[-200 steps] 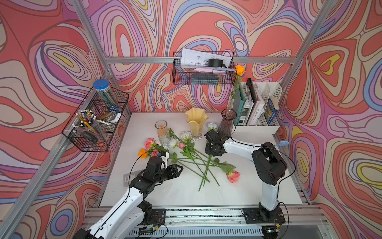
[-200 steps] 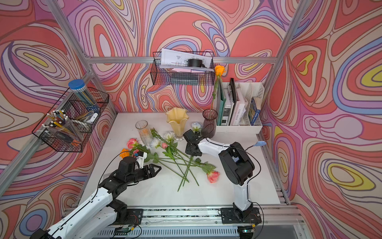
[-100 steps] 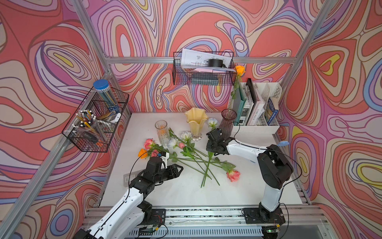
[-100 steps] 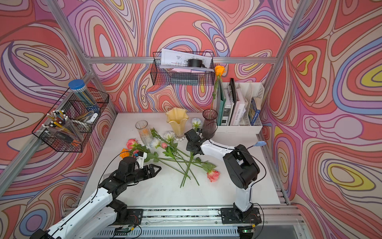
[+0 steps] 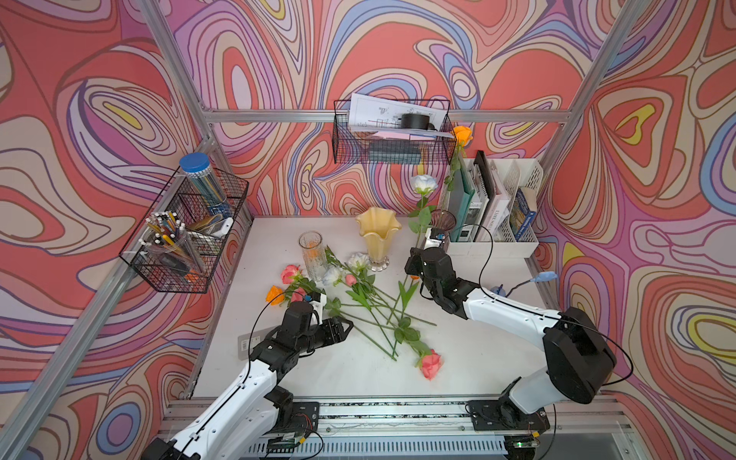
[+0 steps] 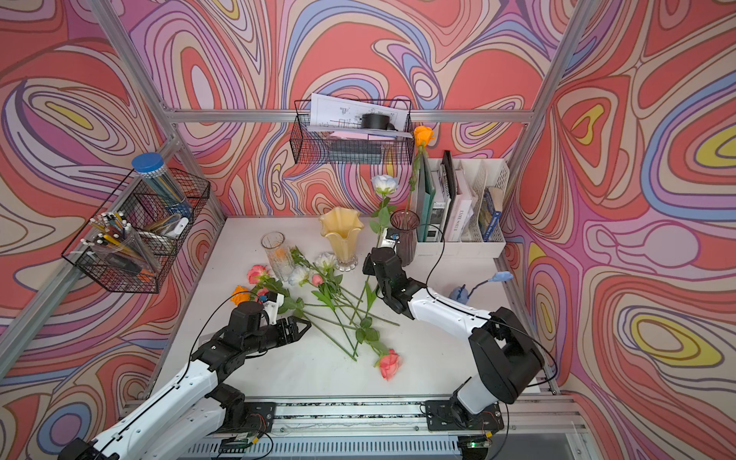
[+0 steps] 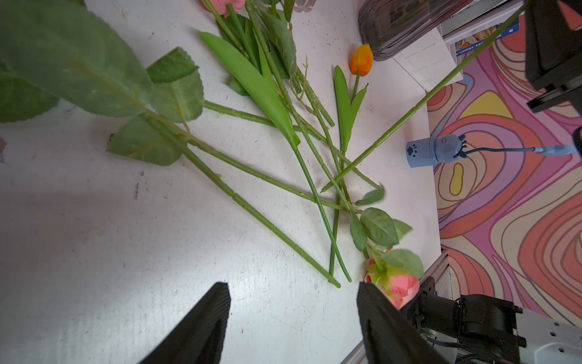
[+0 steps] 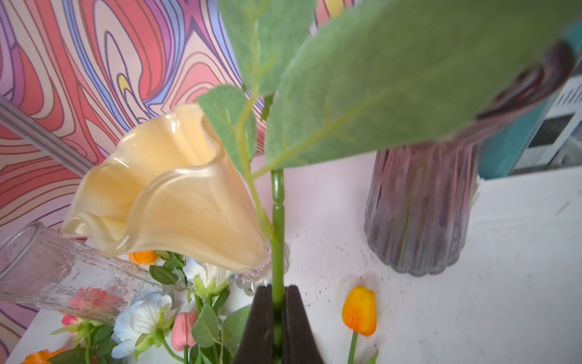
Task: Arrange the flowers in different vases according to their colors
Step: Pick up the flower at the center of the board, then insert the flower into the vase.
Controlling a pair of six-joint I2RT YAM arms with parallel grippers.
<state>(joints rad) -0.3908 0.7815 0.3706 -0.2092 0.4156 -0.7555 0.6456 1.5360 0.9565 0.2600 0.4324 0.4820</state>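
The right end effector (image 8: 277, 299) is clamped shut on the green stem of a white-blue rose (image 5: 423, 184). It holds the rose nearly upright between the creamy-yellow vase (image 5: 377, 231) and the smoky-purple vase (image 5: 443, 219), near the back edge of the surface (image 5: 458, 358). The grip sits mid-stem, probably so the cut end, low over the surface, can be lifted into a vase mouth. An orange rose (image 6: 423, 136) appears to stand already in the purple vase, so the white bloom likely belongs elsewhere.

The left end effector (image 7: 293, 290) hovers with jaws apart and empty over the front-left part, seemingly lined up on the loose stems. The clear glass vase (image 5: 312, 251) looks empty toward the back-left, with other flowers heaped at its foot. A pink rose (image 5: 430, 364) lies toward the front edge and an orange tulip (image 7: 362, 60) just beside the purple vase.

Legible writing is scarce. A blue book (image 7: 485, 34) shows "-STOREY", a light-blue object (image 7: 431, 151) carries a paw print, and the sticker (image 5: 249, 343) near the front-left corner is too small to read.
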